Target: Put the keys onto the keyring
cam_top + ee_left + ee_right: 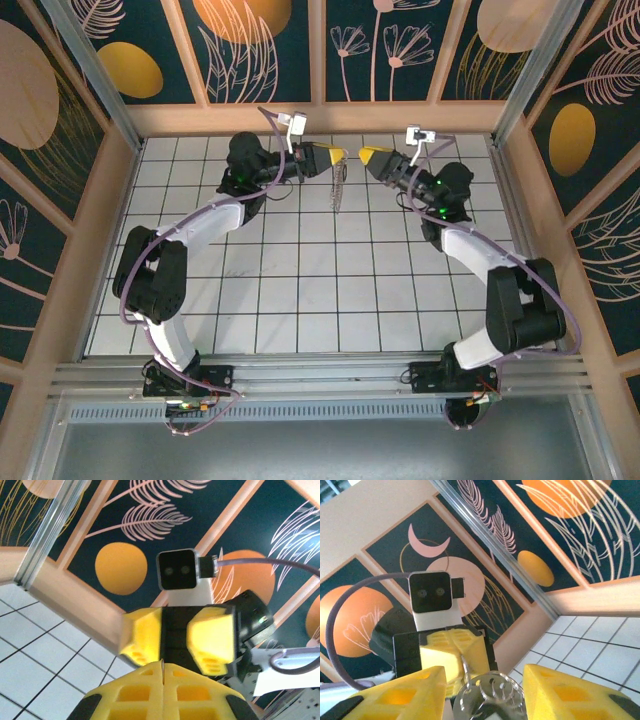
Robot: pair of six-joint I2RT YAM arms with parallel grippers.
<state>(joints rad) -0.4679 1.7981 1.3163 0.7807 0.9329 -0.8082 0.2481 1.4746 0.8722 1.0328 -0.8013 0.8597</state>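
Keyring (338,186) is hanging in the air above the far tiles (300,270), dangling from the left gripper (337,157), whose fingers are pressing together on its thin top edge (a sliver of metal is poking out between them in the left wrist view). The right gripper (366,155) is hovering just beside it with fingers spread, the loop hanging just beyond their tips. Being light, flexible, slick metal, it is probably going to swing or twist, so pinching the plain edge is looking safest.
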